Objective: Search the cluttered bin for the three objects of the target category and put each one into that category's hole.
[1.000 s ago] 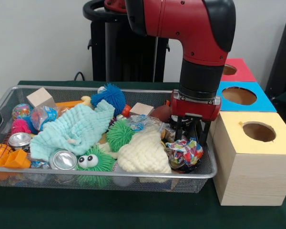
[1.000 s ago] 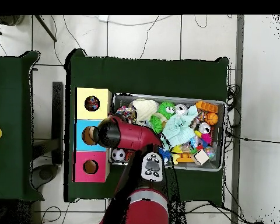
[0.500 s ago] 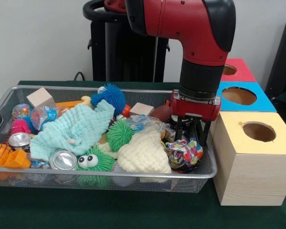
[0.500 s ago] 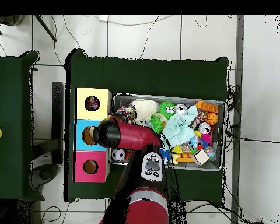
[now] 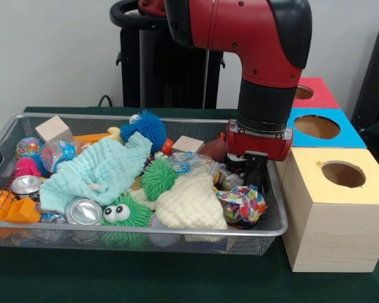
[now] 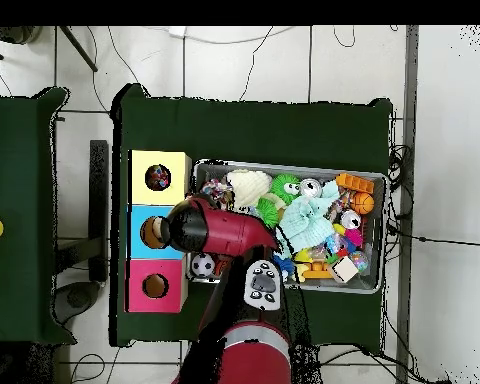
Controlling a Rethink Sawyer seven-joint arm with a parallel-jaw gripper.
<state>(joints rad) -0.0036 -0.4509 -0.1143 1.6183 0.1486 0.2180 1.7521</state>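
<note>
Green cloth covers the worktop (image 5: 139, 278); on it sits the wide silver wire-mesh bin (image 5: 139, 231), packed with toys. My pincer (image 5: 253, 175) hangs at the bin's 3 o'clock end, just above the crumpled multicoloured ball (image 5: 242, 204) — whether its fingers are apart I cannot tell — close to the yellow-topped wooden box (image 5: 336, 208).

Bright, even indoor light; soft shadows; mild blur
</note>
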